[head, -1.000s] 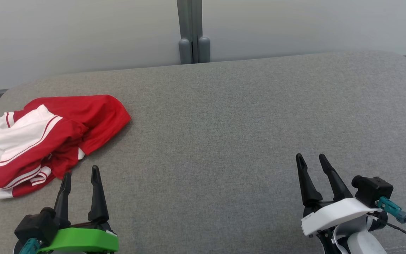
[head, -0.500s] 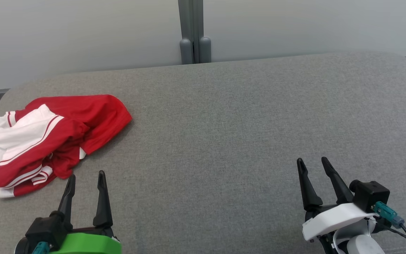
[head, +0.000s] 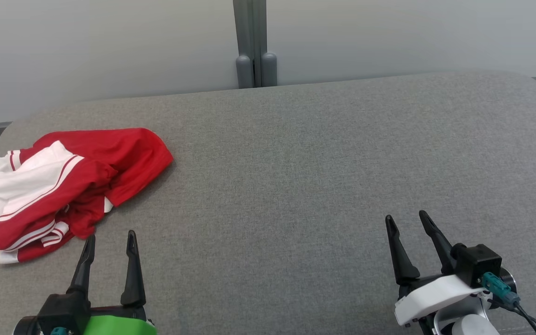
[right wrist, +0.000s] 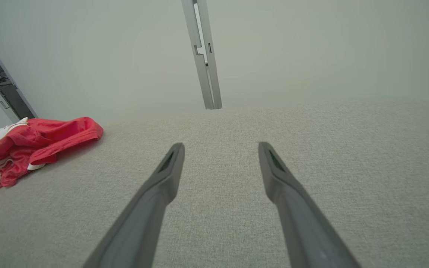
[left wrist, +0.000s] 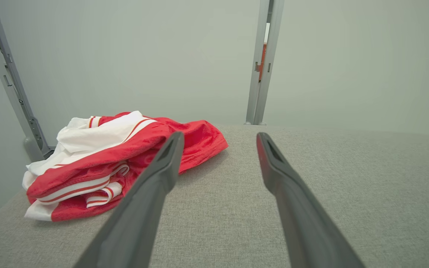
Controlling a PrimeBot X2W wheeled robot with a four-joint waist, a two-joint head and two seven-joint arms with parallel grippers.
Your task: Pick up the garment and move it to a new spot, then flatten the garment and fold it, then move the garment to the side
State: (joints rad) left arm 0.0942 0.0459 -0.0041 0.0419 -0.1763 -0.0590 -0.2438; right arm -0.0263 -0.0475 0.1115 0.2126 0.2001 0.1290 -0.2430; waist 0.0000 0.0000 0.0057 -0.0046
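Crumpled red-and-white striped fabric garment (head: 72,186) is lying in a heap at the far left of the broad grey woven upholstered surface (head: 296,177), which is spreading across most of the head view. Behind that surface a pale plain wall (head: 110,46) is rising. The garment is showing its white panels toward the surface's left edge and its red folds toward the middle.

The green-bodied left gripper (head: 110,235) is sitting just beside the garment's near edge, apart from it. Its two long dark fingers are standing spread and holding nothing. In the left wrist view the garment (left wrist: 99,163) is lying beyond the left finger.

The white-bodied right gripper (head: 405,216) is sitting well apart from the garment. Its fingers are likewise gaping and empty.

A narrow grey metal post (head: 253,42) is standing against the wall's middle.
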